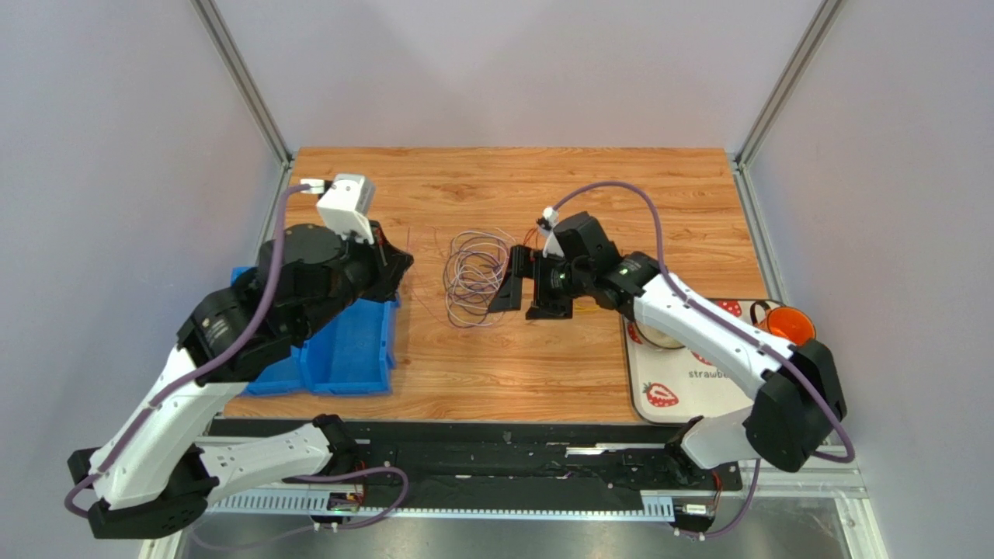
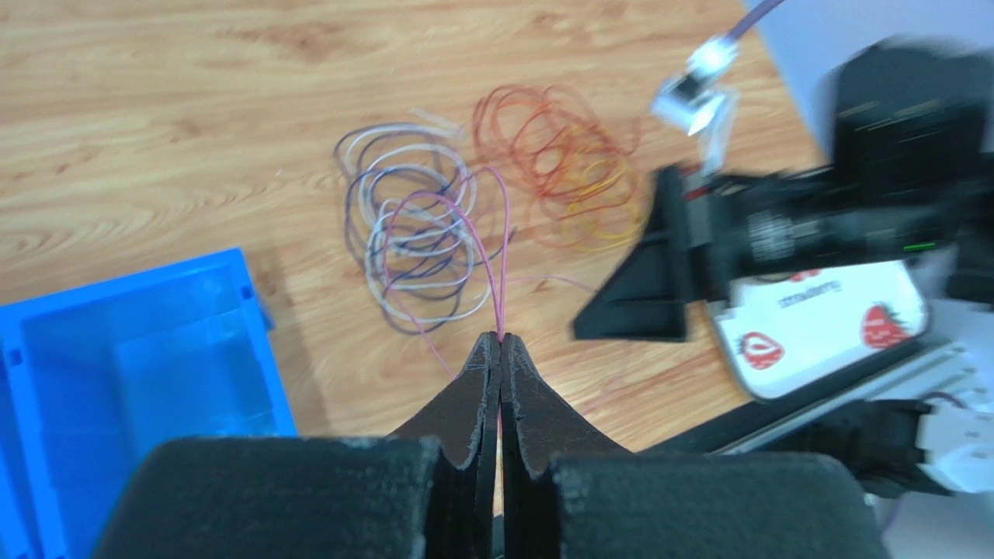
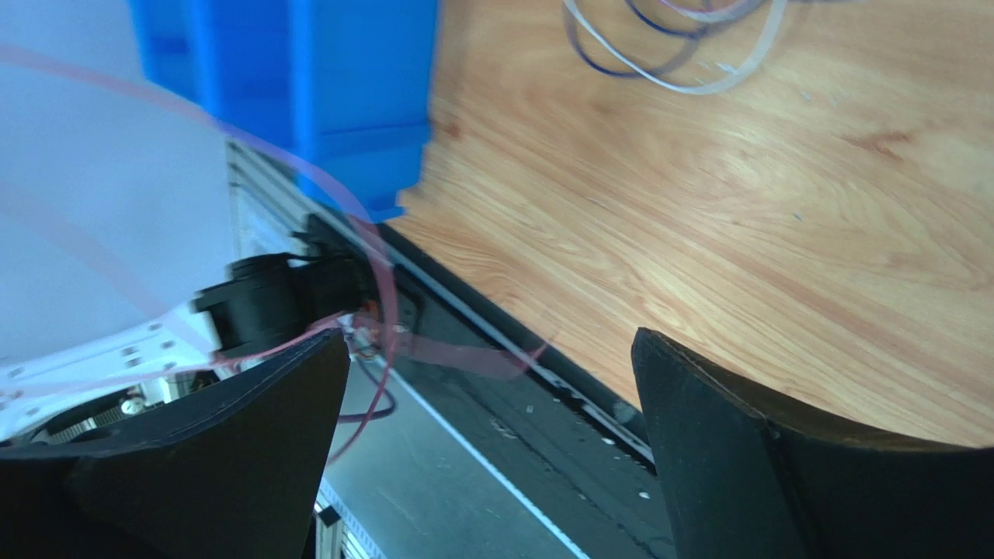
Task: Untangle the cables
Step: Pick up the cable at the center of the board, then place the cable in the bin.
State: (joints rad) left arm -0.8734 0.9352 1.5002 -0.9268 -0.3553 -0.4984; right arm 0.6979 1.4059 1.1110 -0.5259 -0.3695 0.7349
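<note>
Nearest, on the left, the left tool (image 2: 499, 347) is pressed together on a pink strand (image 2: 505, 280). It pinches the end of a narrow loop that hangs from it in the air. These wires look light, limp and springy, and likely to drag their neighbours, so a single strand at a coil's outer edge seems the best hold. The heap lies mid-worktop (image 1: 525, 373), beyond the blue bin (image 1: 350, 349). The right tool (image 1: 522, 291) stands spread just right of the pale coils, holding nothing I can see. The red-orange and yellow coil (image 2: 560, 163) lies farthest.
</note>
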